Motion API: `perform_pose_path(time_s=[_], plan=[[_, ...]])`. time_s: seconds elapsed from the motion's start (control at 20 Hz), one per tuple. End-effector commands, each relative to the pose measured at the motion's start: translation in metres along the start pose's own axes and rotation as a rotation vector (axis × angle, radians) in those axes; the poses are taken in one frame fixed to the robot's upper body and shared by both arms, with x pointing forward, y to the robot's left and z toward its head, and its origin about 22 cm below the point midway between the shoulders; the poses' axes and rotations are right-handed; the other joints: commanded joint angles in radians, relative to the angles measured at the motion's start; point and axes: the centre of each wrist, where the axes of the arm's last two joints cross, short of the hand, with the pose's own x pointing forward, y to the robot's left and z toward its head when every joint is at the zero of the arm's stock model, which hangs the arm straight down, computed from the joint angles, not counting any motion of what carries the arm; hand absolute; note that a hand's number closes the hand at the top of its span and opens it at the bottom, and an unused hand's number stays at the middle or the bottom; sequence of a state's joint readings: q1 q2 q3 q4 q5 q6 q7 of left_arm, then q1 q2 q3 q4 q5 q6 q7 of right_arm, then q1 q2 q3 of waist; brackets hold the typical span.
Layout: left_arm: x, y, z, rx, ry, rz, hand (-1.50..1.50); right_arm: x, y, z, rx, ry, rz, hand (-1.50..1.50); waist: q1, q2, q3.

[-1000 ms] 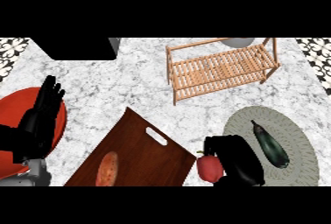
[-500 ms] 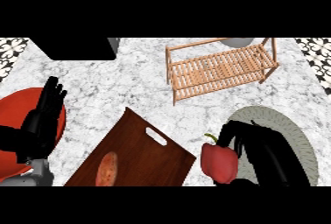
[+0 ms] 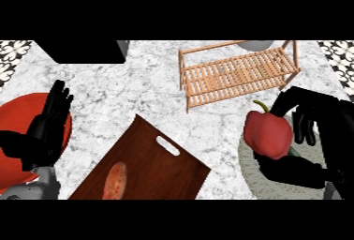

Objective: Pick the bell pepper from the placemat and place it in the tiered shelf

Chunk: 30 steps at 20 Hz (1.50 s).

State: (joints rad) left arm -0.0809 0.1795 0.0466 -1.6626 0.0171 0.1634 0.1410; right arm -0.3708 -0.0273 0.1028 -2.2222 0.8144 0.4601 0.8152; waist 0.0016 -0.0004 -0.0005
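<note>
Bell pepper is held clamped in right hand, above placemat. Left hand rests open. Risk judged: pepper may be knocked against tiered shelf rails.

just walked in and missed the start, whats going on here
The robot's right hand is curled round a red bell pepper and holds it above the placemat, with the wooden tiered shelf further back on the marble counter. The pepper is not yet in the shelf. The left hand rests open at the left edge over a red plate. A wooden cutting board lies in the middle.
</note>
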Motion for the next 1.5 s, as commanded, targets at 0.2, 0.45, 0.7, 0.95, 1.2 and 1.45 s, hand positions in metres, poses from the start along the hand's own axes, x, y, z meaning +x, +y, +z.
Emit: perform_pose_path(time_s=[0.2, 0.45, 0.7, 0.95, 1.2, 1.45], plan=[[0.003, -0.023, -0.002, -0.018, -0.008, 0.012, 0.0, 0.002, -0.02, -0.059, -0.076, 0.038, -0.06, 1.5, 0.004, 0.002, 0.0], [0.024, -0.015, -0.012, -0.004, -0.016, 0.019, 0.0, -0.038, 0.016, -0.098, -0.108, 0.036, -0.067, 1.5, 0.007, 0.004, 0.001], [0.007, -0.006, -0.005, 0.001, -0.004, -0.008, 0.0, -0.059, 0.036, -0.114, -0.136, 0.01, -0.067, 1.5, 0.005, 0.002, 0.001], [0.003, 0.019, -0.004, -0.009, -0.008, 0.012, 0.0, -0.06, 0.051, -0.148, -0.178, 0.005, -0.11, 1.5, 0.01, 0.003, 0.0], [-0.006, 0.0, 0.01, -0.009, 0.01, -0.01, 0.0, -0.051, 0.06, -0.168, -0.165, -0.007, -0.068, 1.5, 0.008, 0.002, 0.0], [-0.005, 0.006, 0.005, -0.015, 0.005, 0.0, 0.0, -0.074, 0.074, -0.184, -0.206, 0.091, -0.235, 1.5, 0.017, 0.006, 0.001]])
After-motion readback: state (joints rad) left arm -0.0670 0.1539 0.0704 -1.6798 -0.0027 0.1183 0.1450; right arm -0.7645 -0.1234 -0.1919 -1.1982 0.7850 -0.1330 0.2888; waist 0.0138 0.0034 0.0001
